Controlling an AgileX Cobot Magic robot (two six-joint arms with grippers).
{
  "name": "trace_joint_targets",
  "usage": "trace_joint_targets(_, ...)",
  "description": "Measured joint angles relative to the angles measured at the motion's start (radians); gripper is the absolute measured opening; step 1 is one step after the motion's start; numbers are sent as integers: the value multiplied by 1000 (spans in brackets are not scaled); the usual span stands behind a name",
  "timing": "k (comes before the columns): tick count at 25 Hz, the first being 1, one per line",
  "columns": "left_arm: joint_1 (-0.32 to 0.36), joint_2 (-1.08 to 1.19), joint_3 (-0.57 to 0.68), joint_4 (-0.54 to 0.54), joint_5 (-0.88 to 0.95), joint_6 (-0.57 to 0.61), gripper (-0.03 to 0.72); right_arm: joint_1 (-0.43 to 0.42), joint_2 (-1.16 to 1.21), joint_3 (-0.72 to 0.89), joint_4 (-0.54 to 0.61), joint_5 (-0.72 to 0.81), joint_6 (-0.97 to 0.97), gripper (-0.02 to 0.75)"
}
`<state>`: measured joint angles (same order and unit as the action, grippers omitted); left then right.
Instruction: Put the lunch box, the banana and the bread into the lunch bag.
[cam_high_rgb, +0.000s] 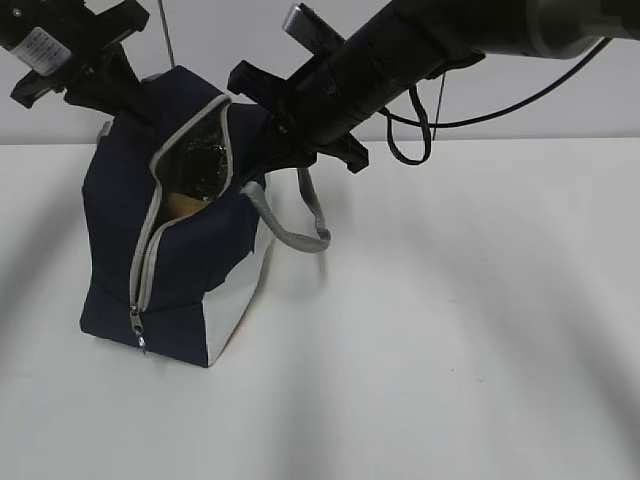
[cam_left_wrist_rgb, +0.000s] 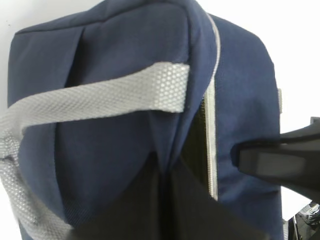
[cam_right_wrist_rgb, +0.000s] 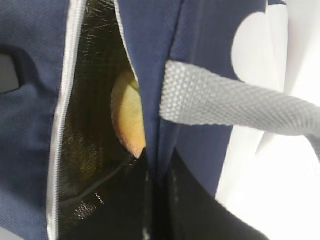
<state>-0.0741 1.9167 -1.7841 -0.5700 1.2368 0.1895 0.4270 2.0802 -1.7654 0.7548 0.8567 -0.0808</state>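
Right gripper (cam_right_wrist_rgb: 155, 200): jaws closed together on the navy fabric edge of the lunch bag (cam_high_rgb: 180, 270) beside its opening; in the right wrist view the dark fingers meet with cloth pinched between them. Left gripper (cam_left_wrist_rgb: 162, 200): jaws likewise closed on a fold of the bag's fabric at the opposite top edge, just below one grey handle (cam_left_wrist_rgb: 95, 100).

Right wrist view only: the bread (cam_right_wrist_rgb: 127, 112), golden-brown, sits inside the bag against the dark reflective lining, partly hidden by the fabric edge. Exterior view gives only a pale-yellow glimpse in the opening; which item that is cannot be told. Lunch box and banana not identifiable in any view.

Left wrist view only: a tip of the other arm's gripper intrudes from the right, close to the bag's zipper tape.

Exterior view: bag stands upright on the white table (cam_high_rgb: 470, 330), left of centre. Zipper is open along the top and partway down the near end; zipper pull (cam_high_rgb: 138, 335) hangs low on that end. Second handle (cam_high_rgb: 300, 225) droops toward the right. Table right of the bag is bare.
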Motion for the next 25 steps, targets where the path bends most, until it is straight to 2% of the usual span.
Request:
trace_joint_targets(11, 0, 0, 0, -27, 0, 0, -3, 0, 2, 0, 48, 2, -77, -6)
trace_joint_targets(14, 0, 1, 0, -73, 0, 5, -3, 0, -18, 2, 17, 3, -82, -6)
trace_joint_targets(19, -3, 1, 0, -213, -6, 23, -3, -2, -88, 2, -37, 6, -85, -7)
trace_joint_targets(22, -27, 1, 0, -285, -12, 41, -3, -6, -114, -23, -80, 33, -82, -7)
trace_joint_targets(25, -67, 1, 0, -319, -31, 45, -3, -13, -122, -74, -177, 81, -34, -8)
